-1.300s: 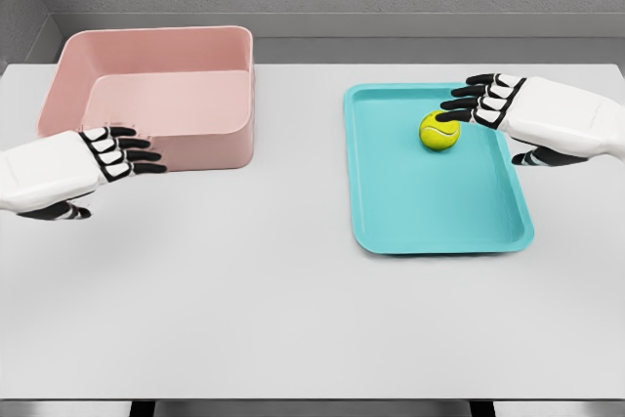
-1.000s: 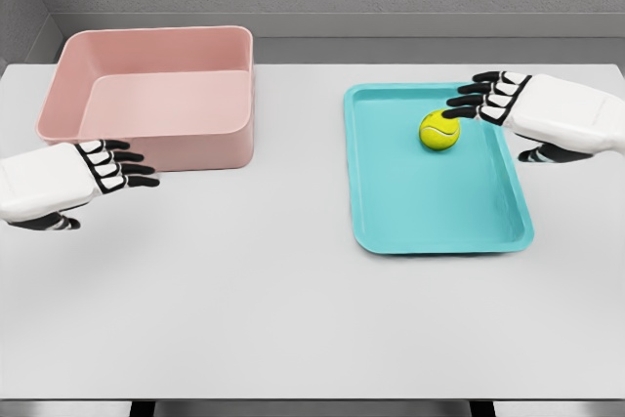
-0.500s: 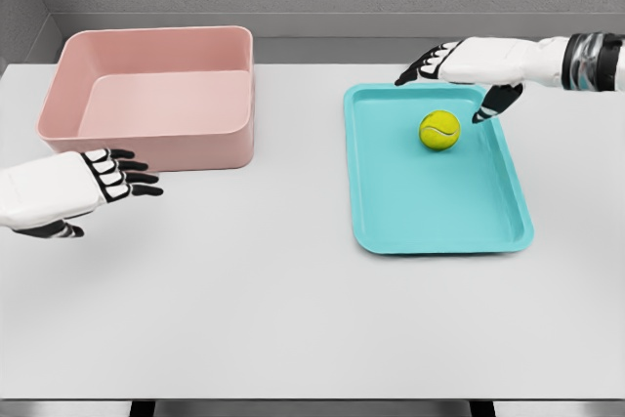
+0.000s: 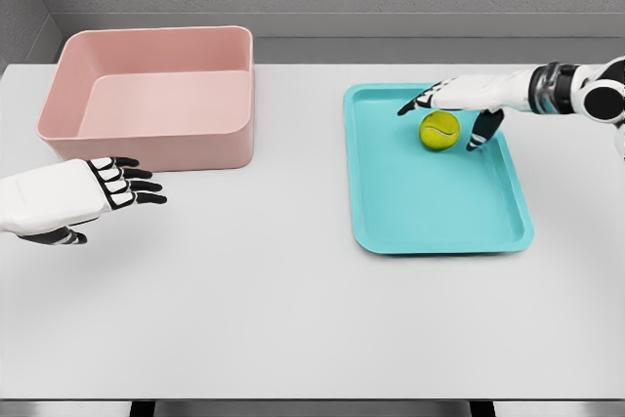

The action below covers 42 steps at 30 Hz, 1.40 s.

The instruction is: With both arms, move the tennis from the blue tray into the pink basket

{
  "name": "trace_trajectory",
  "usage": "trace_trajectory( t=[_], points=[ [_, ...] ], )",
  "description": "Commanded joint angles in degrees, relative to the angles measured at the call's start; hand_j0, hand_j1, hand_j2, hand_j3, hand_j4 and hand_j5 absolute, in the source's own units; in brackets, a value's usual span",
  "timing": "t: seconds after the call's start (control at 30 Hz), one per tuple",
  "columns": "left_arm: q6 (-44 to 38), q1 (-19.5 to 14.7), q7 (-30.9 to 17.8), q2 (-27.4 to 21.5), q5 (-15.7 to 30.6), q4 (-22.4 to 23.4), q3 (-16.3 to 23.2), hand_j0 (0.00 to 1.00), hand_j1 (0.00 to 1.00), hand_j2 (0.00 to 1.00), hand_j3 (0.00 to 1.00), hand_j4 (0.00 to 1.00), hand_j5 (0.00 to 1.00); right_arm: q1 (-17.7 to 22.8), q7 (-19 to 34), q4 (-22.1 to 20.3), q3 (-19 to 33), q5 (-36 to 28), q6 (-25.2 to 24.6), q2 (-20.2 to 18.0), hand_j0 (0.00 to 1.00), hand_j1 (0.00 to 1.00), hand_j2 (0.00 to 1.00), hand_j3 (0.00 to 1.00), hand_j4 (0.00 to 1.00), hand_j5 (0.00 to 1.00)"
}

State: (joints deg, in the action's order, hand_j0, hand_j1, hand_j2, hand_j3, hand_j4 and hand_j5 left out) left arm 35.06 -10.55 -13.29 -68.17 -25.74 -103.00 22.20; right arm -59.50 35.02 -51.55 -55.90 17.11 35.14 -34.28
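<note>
The right hand (image 4: 451,104) reaches in from the right edge, palm down, over the far part of the shallow rectangular turquoise-blue tray (image 4: 430,212). Its black-and-white fingers (image 4: 415,103) are spread and point leftward past the ball, while the thumb (image 4: 483,131) hangs down on the ball's right side. The round yellow-green tennis ball (image 4: 439,130) lies on the tray floor directly under this hand, between fingers and thumb; the hand is open around it, and whether any digit actually touches the ball cannot be told. The ball rests in the far half of the tray, nearer the tray's right wall than its left.

The left hand (image 4: 93,192) comes in from the left edge and hovers low over the plain light-grey bench (image 4: 293,319), palm down, fingers (image 4: 137,186) relaxed and slightly fanned, holding nothing. Just beyond its fingertips, farther from the robot, stands the deep pink plastic basket with rounded corners (image 4: 146,148); the hand is just in front of the basket's near wall, toward its left end, and apart from it. The basket's inside shows only its own pink floor.

From the right hand, the basket is well away to the left across open bench; from the left hand, the tray and ball lie well apart to the right.
</note>
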Motion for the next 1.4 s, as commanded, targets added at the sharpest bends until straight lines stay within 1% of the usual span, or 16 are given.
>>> trace_trajectory(
  t=[0.0,0.03,0.13,0.33,0.4,0.47,0.6,0.7,0.87,0.9,0.97,1.0,1.07,1.2,1.33,1.37],
  points=[
    [-0.06,0.00,0.01,-0.04,0.34,-0.01,0.03,1.00,1.00,1.00,1.00,1.00,1.00,0.00,-0.02,1.72,0.08,0.12,-0.14,1.31,0.99,0.99,0.99,0.99,0.99,0.99],
    [-0.06,0.00,0.01,-0.04,0.34,0.08,0.03,1.00,1.00,1.00,1.00,1.00,1.00,0.00,-0.02,3.21,0.08,0.38,-0.14,2.11,0.99,0.99,0.99,0.99,0.99,0.99],
    [-0.06,0.00,0.01,0.32,0.34,0.08,0.03,1.00,1.00,1.00,1.00,1.00,1.00,0.00,-0.02,3.48,0.08,0.38,-0.14,2.11,0.99,0.99,0.99,0.99,0.99,0.99],
    [-0.06,0.09,-1.30,0.23,-0.98,0.08,0.03,1.00,1.00,1.00,1.00,1.00,1.00,-0.09,-0.02,5.94,0.17,1.26,-0.14,3.08,0.99,0.99,0.99,0.99,0.99,0.99],
    [-0.06,0.00,-1.30,0.05,-1.07,0.08,0.12,1.00,1.00,1.00,1.00,1.00,1.00,-0.09,-0.02,7.87,0.17,1.35,-0.14,4.13,0.98,0.98,0.98,0.98,0.98,0.98],
    [-0.06,-0.09,-1.30,-0.47,-2.03,-0.01,0.12,1.00,1.00,1.00,1.00,1.00,1.00,-0.26,-0.02,8.31,0.26,1.70,-0.14,4.31,0.98,0.98,0.98,0.98,0.98,0.98],
    [-0.06,-0.17,-4.47,-1.09,-3.35,-0.09,0.30,1.00,1.00,1.00,1.00,1.00,1.00,-0.44,-0.02,8.58,0.26,1.70,-0.14,4.39,0.98,0.98,0.98,0.98,0.98,0.98],
    [-0.06,-0.26,-5.70,-1.62,-3.62,-0.09,0.39,1.00,1.00,1.00,1.00,1.00,1.00,-0.44,-0.02,10.51,0.52,1.70,-0.14,5.62,0.98,0.98,0.98,0.98,0.98,0.98],
    [-0.06,-0.35,-6.14,-2.50,-3.79,-0.09,0.47,1.00,1.00,1.00,1.00,1.00,1.00,-0.88,-0.02,11.30,0.88,1.70,-0.14,5.80,0.98,0.98,0.98,0.98,0.98,0.98],
    [-0.06,-0.35,-6.14,-2.50,-3.62,-0.01,1.26,1.00,1.00,1.00,1.00,1.00,1.00,-1.05,-0.02,11.56,0.88,1.70,-0.14,5.98,0.98,0.98,0.98,0.98,0.98,0.98],
    [-0.06,-0.44,-6.23,-2.50,-3.88,-0.01,1.62,1.00,1.00,1.00,1.00,1.00,1.00,-1.05,-0.02,11.56,0.88,1.70,-0.14,6.06,0.94,0.94,0.94,0.94,0.94,0.94],
    [-0.06,-0.44,-7.19,-2.50,-3.97,-0.01,1.96,1.00,1.00,1.00,1.00,1.00,1.00,-1.05,-0.02,11.56,0.79,1.79,-0.14,6.06,0.89,0.89,0.89,0.89,0.89,0.89],
    [-0.06,-0.44,-7.72,-2.50,-3.97,0.08,2.41,1.00,1.00,1.00,1.00,1.00,1.00,-1.05,-0.02,11.56,0.79,2.14,-0.14,6.06,0.87,0.87,0.87,0.87,0.87,0.87],
    [-0.06,-0.44,-7.72,-2.50,-3.79,0.35,2.41,1.00,1.00,1.00,1.00,1.00,1.00,-1.05,-0.02,11.56,0.79,2.22,-0.14,6.06,0.77,0.77,0.77,0.77,0.77,0.77],
    [-0.06,-0.53,-7.72,-2.50,-3.62,0.61,2.41,1.00,1.00,1.00,1.00,1.00,1.00,-0.97,-0.02,11.56,0.79,2.23,-0.14,6.06,0.75,0.75,0.75,0.75,0.75,0.75],
    [-0.06,-0.53,-7.63,-2.50,-3.53,0.61,2.41,1.00,1.00,1.00,1.00,1.00,1.00,-0.97,-0.02,11.56,0.79,2.23,-0.14,6.06,0.72,0.72,0.72,0.72,0.72,0.72]
  ],
)
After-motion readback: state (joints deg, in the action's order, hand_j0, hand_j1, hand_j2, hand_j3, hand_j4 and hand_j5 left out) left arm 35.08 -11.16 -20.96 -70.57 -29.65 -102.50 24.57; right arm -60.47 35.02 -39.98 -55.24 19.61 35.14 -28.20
